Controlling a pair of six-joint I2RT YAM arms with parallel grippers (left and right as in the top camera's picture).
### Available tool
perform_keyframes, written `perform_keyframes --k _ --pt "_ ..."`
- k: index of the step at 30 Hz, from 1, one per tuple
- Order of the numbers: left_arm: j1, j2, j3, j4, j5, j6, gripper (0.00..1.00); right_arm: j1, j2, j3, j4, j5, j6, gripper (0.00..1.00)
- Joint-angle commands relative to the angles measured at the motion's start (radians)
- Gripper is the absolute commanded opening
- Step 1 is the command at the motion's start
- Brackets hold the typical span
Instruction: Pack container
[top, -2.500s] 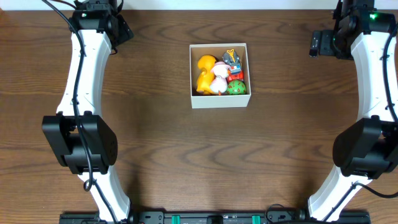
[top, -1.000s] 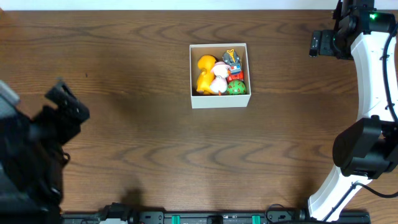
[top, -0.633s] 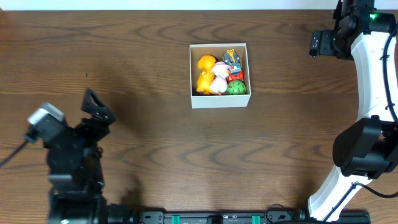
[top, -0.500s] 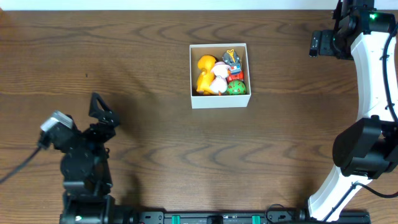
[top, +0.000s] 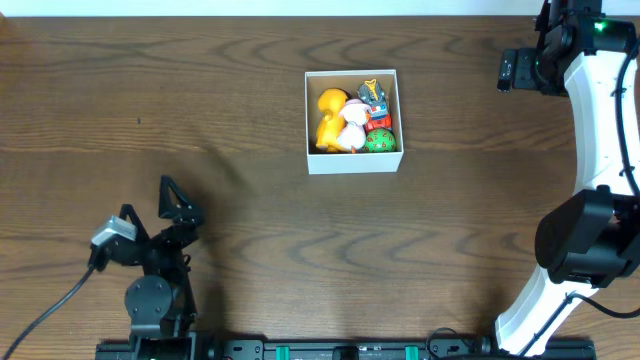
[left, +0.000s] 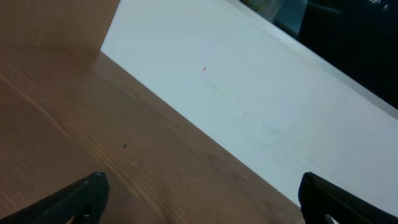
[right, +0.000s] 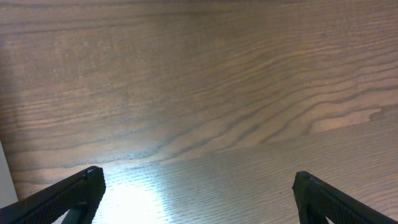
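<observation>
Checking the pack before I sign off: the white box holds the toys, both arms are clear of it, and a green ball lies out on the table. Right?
No. The green ball is not left out; it sits inside the box with the other toys. The overhead view shows it. The rest is right.

We see a big brown wooden surface (top: 250, 230) with dark wavy lines in the wood running from side to side. It fills almost the whole view from above. A thin pale strip (top: 300, 7) shows past its far edge. Right on the wood sits the container (top: 355, 163), a small square white box with low walls. It sits flat, a bit right of the middle and nearer the far edge. In the right wrist view, a bright patch of light (right: 130, 186) shines on the wood.
</observation>
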Motion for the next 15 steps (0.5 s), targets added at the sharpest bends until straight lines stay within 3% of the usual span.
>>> perform_keyframes --k 1,15 --pt "0.002 -0.058 -0.042 0.005 -0.006 0.006 0.98 -0.003 -0.005 0.017 -0.001 0.006 0.017 0.99" --pt "0.002 -0.156 -0.14 0.0 -0.005 0.001 0.98 -0.005 -0.005 0.017 -0.001 0.006 0.017 0.99"
